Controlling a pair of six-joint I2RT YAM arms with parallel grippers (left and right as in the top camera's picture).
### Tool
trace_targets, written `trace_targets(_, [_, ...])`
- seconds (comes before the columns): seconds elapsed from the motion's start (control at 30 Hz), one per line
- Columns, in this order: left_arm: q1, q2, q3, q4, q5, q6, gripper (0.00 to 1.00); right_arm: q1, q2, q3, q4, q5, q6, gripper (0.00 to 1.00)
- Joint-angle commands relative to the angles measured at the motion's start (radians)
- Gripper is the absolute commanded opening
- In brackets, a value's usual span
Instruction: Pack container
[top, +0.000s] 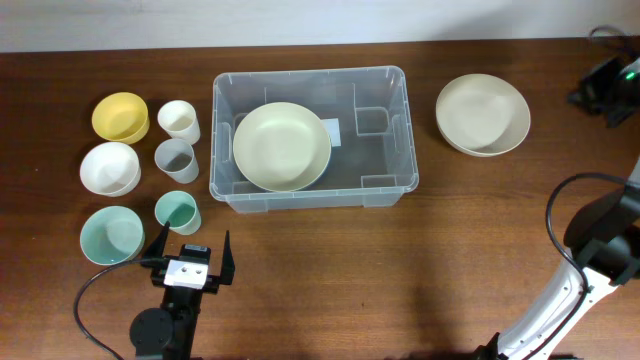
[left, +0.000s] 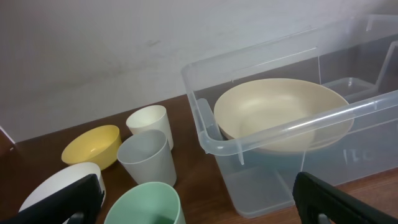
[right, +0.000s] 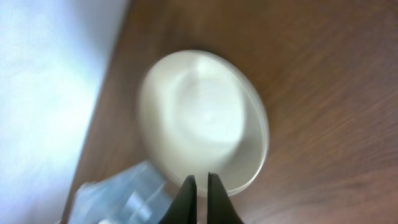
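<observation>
The container (top: 385, 150) is a clear plastic bin at the table's centre, and a cream bowl (top: 281, 146) lies in its left half. In the left wrist view the container's rim (left: 273, 134) and that bowl (left: 280, 112) are close ahead on the right. My left gripper (top: 190, 258) is open and empty, in front of the container's left end, next to a teal cup (top: 178, 212). In its own view the left gripper (left: 199, 208) has the teal cup (left: 146, 205) between its fingers' lines. My right gripper (right: 201, 182) is shut and empty, to the right of a single cream bowl (right: 202, 118).
Left of the container stand a yellow bowl (top: 120, 116), a white bowl (top: 110, 167), a teal bowl (top: 112, 234), a cream cup (top: 179, 120) and a grey cup (top: 176, 160). The single cream bowl sits to the container's right. My right arm (top: 598, 240) is at the right edge.
</observation>
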Motion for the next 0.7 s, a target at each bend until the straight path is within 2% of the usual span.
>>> trace_targets(0.0, [0.006, -0.008, -0.003, -0.004, 0.011, 0.012, 1.0, 0.036, -0.003, 0.137, -0.09, -0.002, -0.078, 0.04])
trace_targets(0.03, [0.006, -0.008, -0.003, -0.004, 0.011, 0.012, 1.0, 0.047, -0.003, 0.143, -0.113, 0.053, -0.078, 0.08])
trace_targets(0.1, [0.006, -0.008, -0.003, -0.004, 0.011, 0.012, 1.0, 0.073, -0.001, 0.135, -0.148, 0.15, -0.078, 0.34])
trace_targets(0.17, [0.006, -0.008, -0.003, -0.004, 0.011, 0.012, 1.0, 0.104, 0.002, 0.092, -0.155, 0.225, -0.078, 0.42])
trace_targets(0.5, [0.006, -0.008, -0.003, -0.004, 0.011, 0.012, 1.0, 0.199, 0.005, -0.263, 0.055, 0.28, -0.043, 0.46])
trace_targets(0.67, [0.006, -0.008, -0.003, -0.004, 0.011, 0.012, 1.0, 0.196, 0.005, -0.356, 0.104, 0.388, -0.021, 0.48])
